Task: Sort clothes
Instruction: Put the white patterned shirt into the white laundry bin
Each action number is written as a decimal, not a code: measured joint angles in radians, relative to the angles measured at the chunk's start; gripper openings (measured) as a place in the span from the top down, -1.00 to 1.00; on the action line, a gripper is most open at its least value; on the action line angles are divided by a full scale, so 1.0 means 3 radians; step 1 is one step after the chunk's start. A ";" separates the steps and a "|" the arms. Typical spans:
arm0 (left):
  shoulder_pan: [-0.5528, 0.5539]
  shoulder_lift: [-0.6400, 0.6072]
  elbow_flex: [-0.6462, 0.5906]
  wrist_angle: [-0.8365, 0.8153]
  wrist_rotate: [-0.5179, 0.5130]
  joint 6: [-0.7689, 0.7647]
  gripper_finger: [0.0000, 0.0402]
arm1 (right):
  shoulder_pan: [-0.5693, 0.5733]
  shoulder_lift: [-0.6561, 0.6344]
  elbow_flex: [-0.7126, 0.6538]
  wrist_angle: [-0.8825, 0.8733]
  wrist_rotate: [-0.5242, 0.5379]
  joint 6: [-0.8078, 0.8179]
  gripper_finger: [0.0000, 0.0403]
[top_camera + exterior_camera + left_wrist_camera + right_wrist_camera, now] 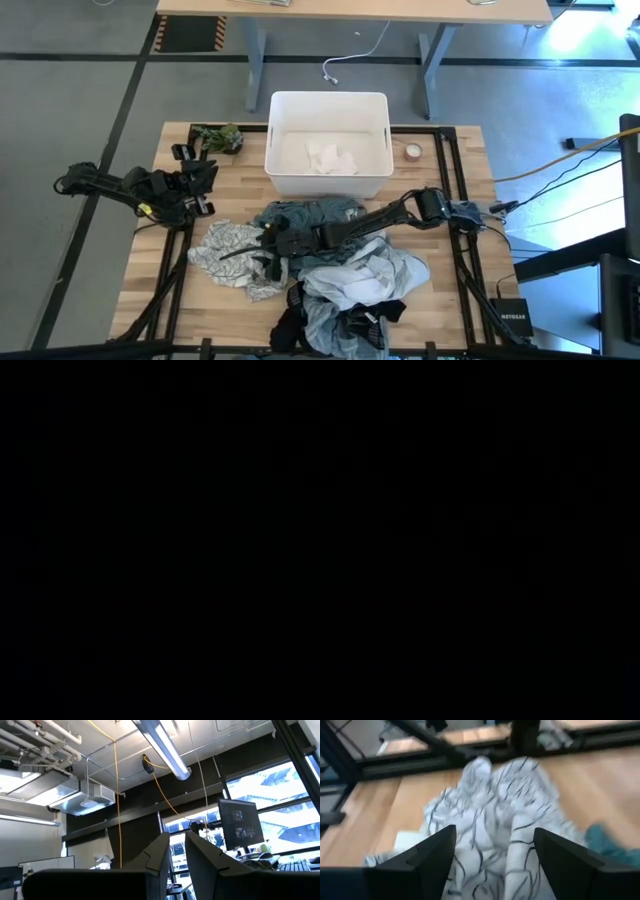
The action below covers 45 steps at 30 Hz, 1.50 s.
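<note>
The clothes lie in a heap on the near half of the wooden table: a grey-white patterned garment (225, 248) at the left, a teal one (312, 212) behind it, pale blue and white ones (368, 275), and black ones (300, 322) at the near edge. My right gripper (262, 252) reaches from the right across the heap. It is open over the patterned garment (490, 805), with a finger on either side of a ridge of it. My left gripper (205, 172) is shut at the table's left and points up into the room (177, 850). The low view is black. My right gripper comes at the patterned garment slanting down from the table's right. Its open fingers (432, 857) stand on either side of a raised fold (495, 840). I cannot tell whether they touch the cloth.
A white bin (327, 178) stands at the far middle with a white cloth (328, 158) in it. A small potted plant stands at the far left and a tape roll (413, 152) at the far right. Black frame rails (455, 200) run along the table's sides.
</note>
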 joint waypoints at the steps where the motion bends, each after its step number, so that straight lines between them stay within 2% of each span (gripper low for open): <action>1: 0.0000 0.0000 0.0000 0.0000 0.0000 0.0000 0.72 | 0.0002 0.0021 0.0000 -0.0050 -0.0038 0.0022 -0.41; 5: 0.0000 0.0000 0.0000 0.0007 0.0003 0.0000 0.72 | 0.0001 0.0106 -0.0001 -0.0105 -0.0105 0.0175 -0.41; 10: 0.0000 0.0000 0.0000 0.0004 0.0006 0.0000 0.72 | 0.0001 0.0099 0.0003 -0.0597 0.0169 0.0224 -0.41; 14: 0.0000 0.0000 0.0000 0.0007 0.0008 0.0000 0.72 | 0.0022 0.0112 0.0005 -0.0941 0.0028 0.0241 -0.41; 19: 0.0000 0.0000 0.0000 0.0007 0.0008 0.0001 0.72 | 0.0054 0.0196 0.0015 -0.1029 0.0102 0.0237 -0.39; 23: 0.0000 0.0000 0.0000 0.0010 0.0006 0.0023 0.72 | 0.0045 0.0202 0.0018 -0.1021 0.0065 0.0079 -0.14; 29: 0.0000 0.0000 0.0000 0.0005 0.0006 0.0050 0.72 | 0.0045 0.0138 0.0086 -0.1081 0.0113 -0.0298 0.54; 31: 0.0000 0.0000 0.0000 -0.0001 0.0005 -0.0030 0.72 | 0.0059 0.0109 0.0216 -0.1258 0.0151 -0.0389 0.79; 33: 0.0000 0.0004 0.0000 -0.0017 0.0005 -0.0147 0.72 | 0.0073 0.0032 0.0393 -0.1469 0.0148 -0.0452 0.91; 35: 0.0000 0.0007 0.0000 -0.0059 0.0006 -0.0251 0.72 | 0.0106 -0.0037 0.0606 -0.1632 0.0173 -0.0488 0.87; 39: 0.0000 0.0008 0.0000 -0.0231 0.0001 -0.0323 0.72 | 0.0212 -0.0066 0.1111 -0.2103 0.0543 -0.0771 0.72; 45: -0.0003 0.0006 0.0000 -0.0508 0.0002 -0.0497 0.72 | 0.0195 -0.0126 0.1991 -0.2993 0.1065 -0.1189 0.87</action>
